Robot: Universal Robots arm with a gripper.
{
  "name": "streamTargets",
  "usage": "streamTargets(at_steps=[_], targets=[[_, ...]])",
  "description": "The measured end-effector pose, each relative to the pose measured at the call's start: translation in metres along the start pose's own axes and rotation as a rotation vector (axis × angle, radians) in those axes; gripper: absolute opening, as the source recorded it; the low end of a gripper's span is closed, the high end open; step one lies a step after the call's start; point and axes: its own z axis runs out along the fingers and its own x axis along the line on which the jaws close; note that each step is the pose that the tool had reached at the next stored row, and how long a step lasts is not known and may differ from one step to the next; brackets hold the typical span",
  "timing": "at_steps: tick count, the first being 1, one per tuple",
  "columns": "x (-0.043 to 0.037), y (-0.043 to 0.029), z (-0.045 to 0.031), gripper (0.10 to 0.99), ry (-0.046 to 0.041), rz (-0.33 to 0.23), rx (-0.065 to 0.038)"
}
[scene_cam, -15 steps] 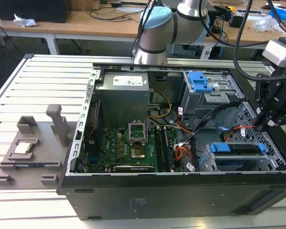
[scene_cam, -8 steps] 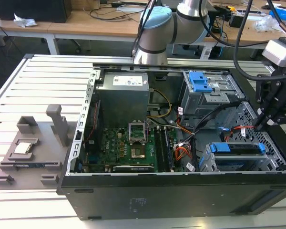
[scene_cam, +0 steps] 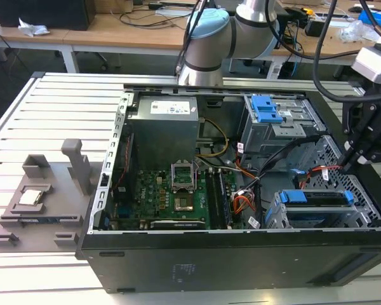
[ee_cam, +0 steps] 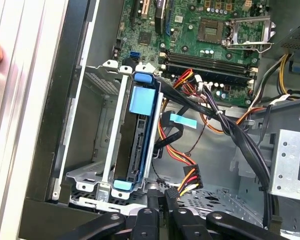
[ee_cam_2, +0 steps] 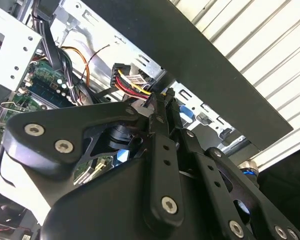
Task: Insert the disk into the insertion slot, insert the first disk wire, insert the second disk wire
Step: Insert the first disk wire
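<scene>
**Disk seated in the slot, gripper pinching a wire plug at the cage edge**

**Exterior view.** The disk (scene_cam: 320, 198) sits inside the insertion slot (scene_cam: 276, 219), in a corner of the open computer case (scene_cam: 178, 267). Its exposed edge faces the case's open side. The long axis of that edge runs between the 2 blue carrier ends, parallel to the slot's walls. The gripper (scene_cam: 348, 164) hangs over the case wall beside the slot, on the side away from the motherboard (scene_cam: 178, 190). Between the slot and the taller cage (scene_cam: 279, 121), black and orange cables cross a gap.

**Second wrist view.** The gripper (ee_cam_2: 159, 102) has its jaws drawn together on the end of the disk wire (ee_cam_2: 135, 84), a red, yellow and black bundle. The case's dark rim passes close by the fingers.

**First wrist view.** The disk (ee_cam: 137, 145) stands on edge in the insertion slot (ee_cam: 85, 172), the blue carrier hugging both ends. Next to it, inside the slot, 1 bay is open. On the slot's other side the disk wire (ee_cam: 187, 181) loops across bare case floor, its black plug at the tips of the gripper (ee_cam: 161, 202), just beside the slot's near edge. Thick black cables run from beside the taller cage toward the motherboard (ee_cam: 205, 30).
</scene>
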Motion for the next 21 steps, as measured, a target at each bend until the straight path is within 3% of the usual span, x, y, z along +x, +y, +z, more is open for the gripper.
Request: streamTargets(at_steps=[3, 7, 10, 13, 21], targets=[[-0.0005, 0.0021, 0.0003, 0.169, -0.0003, 0.000, 0.000], [-0.0028, 0.0156, 0.0013, 0.169, -0.0001, 0.000, 0.000], [-0.0038, 0.0216, 0.0018, 0.169, -0.0001, 0.000, 0.000], [-0.0040, 0.0230, 0.0020, 0.169, -0.0005, 0.005, 0.000], [-0.0041, 0.0232, 0.0022, 0.169, -0.0106, 0.111, -0.007]])
